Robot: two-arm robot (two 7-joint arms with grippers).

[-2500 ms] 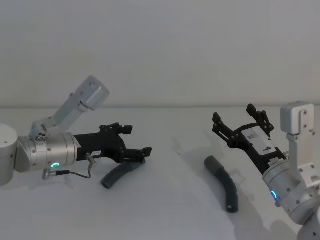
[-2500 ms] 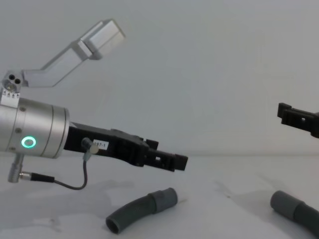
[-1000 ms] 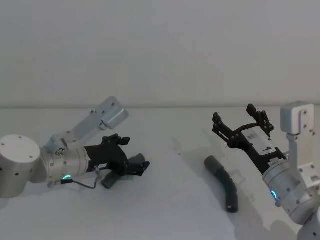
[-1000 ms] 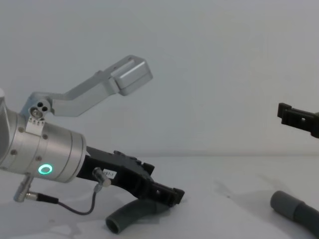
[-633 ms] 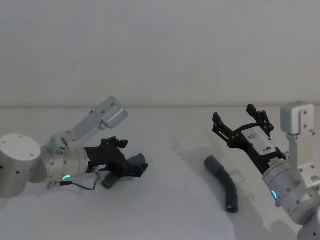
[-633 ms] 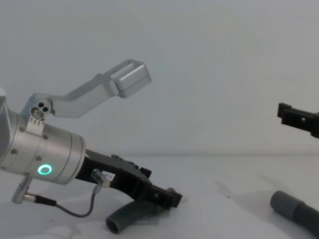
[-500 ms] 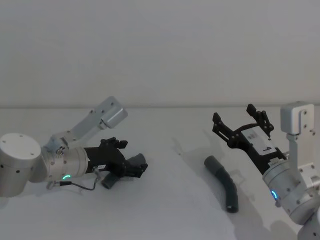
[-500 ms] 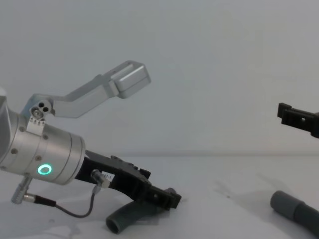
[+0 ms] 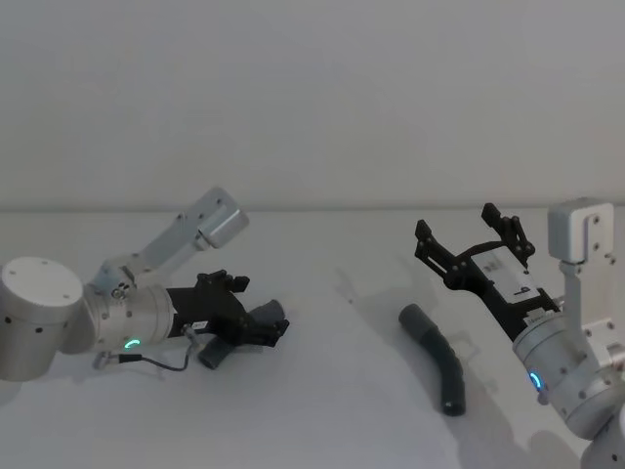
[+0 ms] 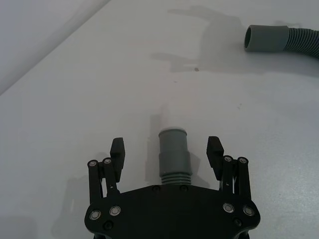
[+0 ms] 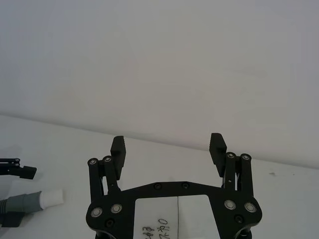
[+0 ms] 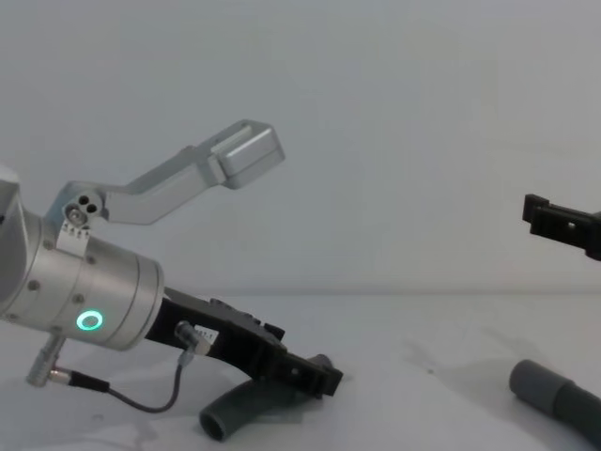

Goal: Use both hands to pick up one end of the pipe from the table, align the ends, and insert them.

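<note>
Two hose pieces are on the white table, one on each side. Nearest, the right hose piece lies curved and untouched, its wide cuff at the far end, turned toward the middle. A little farther, the left gripper reaches in low from the left, tilted down. It is spread open with a finger on either side of the left hose piece. Both fingers stand just clear of its grey cuff, whose pale tip points toward the middle. That piece seems to rest on the table, though the gripper hides much of it. Farthest, the right gripper hangs raised above the table, tilted up, wide open and holding nothing.
</note>
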